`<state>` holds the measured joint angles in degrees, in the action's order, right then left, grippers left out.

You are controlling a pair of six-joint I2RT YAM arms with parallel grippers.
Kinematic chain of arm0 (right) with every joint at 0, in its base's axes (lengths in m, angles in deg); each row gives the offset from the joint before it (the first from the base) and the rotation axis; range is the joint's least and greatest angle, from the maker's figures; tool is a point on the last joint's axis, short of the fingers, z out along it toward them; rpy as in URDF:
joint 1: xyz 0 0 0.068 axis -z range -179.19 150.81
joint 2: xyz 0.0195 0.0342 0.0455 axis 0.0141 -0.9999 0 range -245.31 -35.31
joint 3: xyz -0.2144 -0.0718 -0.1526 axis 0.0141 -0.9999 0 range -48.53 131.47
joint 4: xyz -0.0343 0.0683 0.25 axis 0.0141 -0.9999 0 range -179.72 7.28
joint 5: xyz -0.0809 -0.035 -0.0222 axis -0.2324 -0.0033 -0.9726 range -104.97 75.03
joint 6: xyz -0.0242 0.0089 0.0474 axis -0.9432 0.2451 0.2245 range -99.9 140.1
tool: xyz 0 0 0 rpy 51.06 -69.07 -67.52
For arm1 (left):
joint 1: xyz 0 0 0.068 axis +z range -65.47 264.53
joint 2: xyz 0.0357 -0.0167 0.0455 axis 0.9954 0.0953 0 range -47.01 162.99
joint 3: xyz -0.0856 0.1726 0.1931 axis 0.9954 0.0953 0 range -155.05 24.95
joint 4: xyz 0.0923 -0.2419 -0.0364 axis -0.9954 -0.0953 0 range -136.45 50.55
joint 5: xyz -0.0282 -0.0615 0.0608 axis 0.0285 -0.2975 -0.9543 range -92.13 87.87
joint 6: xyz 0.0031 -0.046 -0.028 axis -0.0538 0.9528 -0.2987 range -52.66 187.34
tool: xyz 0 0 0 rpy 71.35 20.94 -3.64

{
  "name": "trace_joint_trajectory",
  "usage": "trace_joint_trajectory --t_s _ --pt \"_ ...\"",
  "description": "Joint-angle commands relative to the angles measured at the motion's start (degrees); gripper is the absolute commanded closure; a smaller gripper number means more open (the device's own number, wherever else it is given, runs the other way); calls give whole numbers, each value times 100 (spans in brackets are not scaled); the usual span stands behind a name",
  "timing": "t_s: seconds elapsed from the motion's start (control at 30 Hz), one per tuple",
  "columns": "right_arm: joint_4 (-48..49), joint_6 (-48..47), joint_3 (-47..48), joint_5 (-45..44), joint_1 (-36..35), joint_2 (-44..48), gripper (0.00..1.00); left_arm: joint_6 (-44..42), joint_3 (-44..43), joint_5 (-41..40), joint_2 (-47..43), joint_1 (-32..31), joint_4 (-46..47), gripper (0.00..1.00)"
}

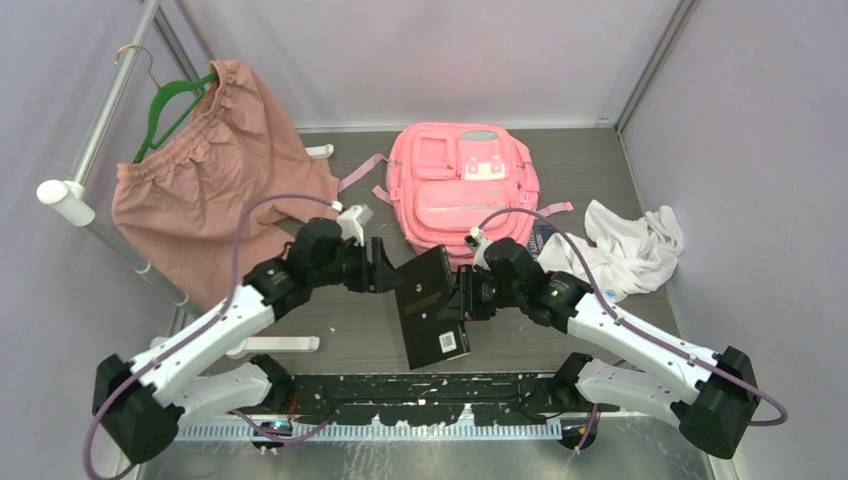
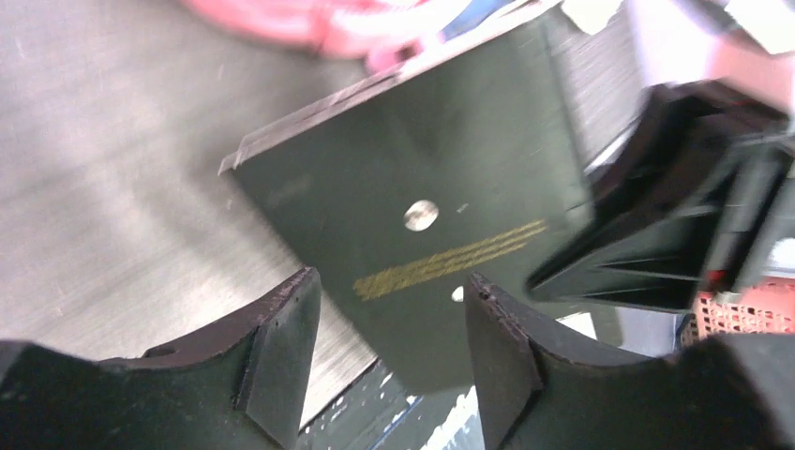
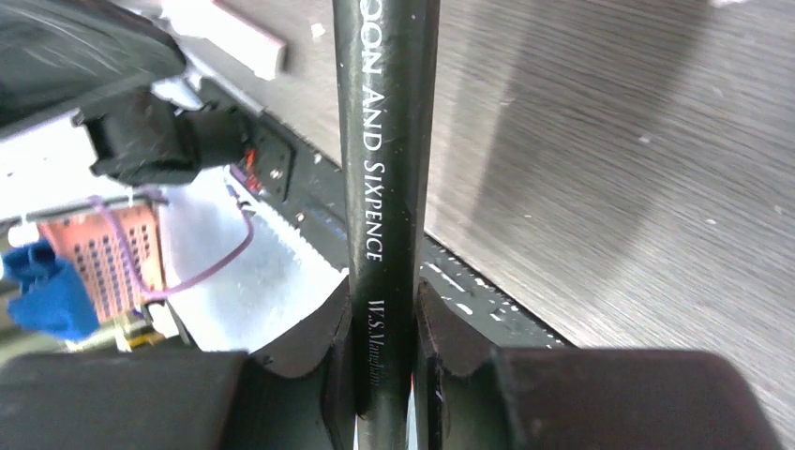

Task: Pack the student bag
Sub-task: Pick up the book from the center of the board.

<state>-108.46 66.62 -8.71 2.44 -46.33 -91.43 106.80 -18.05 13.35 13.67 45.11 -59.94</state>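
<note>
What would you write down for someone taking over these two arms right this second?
Left gripper: open, at the edge of the dark book, not clamped on it.
Right gripper: shut on the book's spine, holding it tilted over the table.
Student bag: lying flat behind the book, front pockets up; no opening shows from above.
Done: book picked up. Nothing visibly packed.
Left: open the bag and put the book in.
</note>
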Motion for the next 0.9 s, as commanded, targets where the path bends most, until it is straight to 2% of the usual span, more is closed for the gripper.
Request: trace_joint_trajectory --t_s 0.0,0.1,0.3,0.37,0.5,0.57,0.63,0.7,0.87 --pt "235 -928 779 1026 -30 214 99 -1216 -609 262 -720 68 -371 38" --pt "-171 -1328 1107 1261 -34 115 99 -1432 -1054 503 -691 83 -564 29" --pt "-493 -1808 1496 2227 -40 51 99 -2679 -1843 1802 -281 157 -1239 26" --pt "-534 -1852 1516 2562 -37 92 99 -2856 -2063 2208 -178 320 -1483 26" --pt "-757 -1960 1527 2794 -41 209 99 -2713 -2370 4193 323 1148 -1751 23" --pt "-732 -1958 1479 2890 -37 283 99 -2674 -2364 4836 607 1291 -1775 23" --pt "-673 -1929 1432 3023 -37 321 99 -2691 -2295 5221 765 1296 -1773 23" --pt "-579 -1888 1380 3104 -41 367 99 -2348 -2105 5615 775 1288 -1366 21" --pt "-227 -1745 1309 3338 -38 383 99 -1810 -1743 5730 701 1288 -608 21"
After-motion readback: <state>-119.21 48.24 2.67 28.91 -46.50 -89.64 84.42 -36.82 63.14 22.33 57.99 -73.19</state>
